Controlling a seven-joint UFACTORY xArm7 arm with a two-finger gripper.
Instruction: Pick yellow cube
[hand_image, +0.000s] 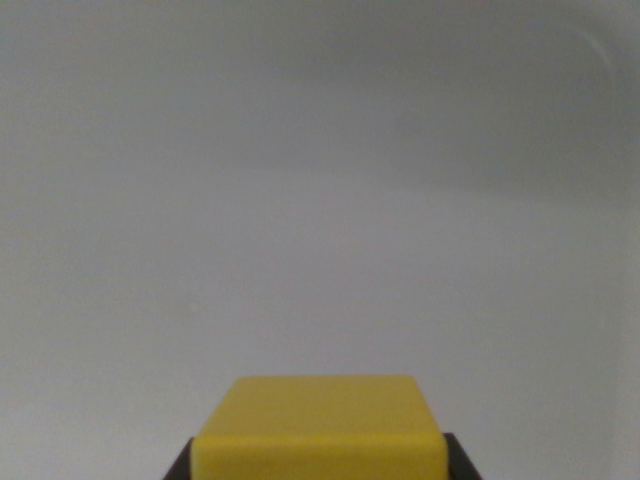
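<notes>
Wrist view. A smooth yellow plastic cube (318, 425) sits at the bottom centre of the frame, flanked on both sides by the dark tips of the gripper (318, 462) — the black fingers (182, 466) touch its left and right faces, gripping the cube. Behind it lies a plain pale grey surface (320, 200).

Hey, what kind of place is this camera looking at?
Hard to say; probably a bare test bench or lab table. All that shows is a plain pale grey surface and a yellow cube flanked by dark fingers at the bottom edge.
</notes>
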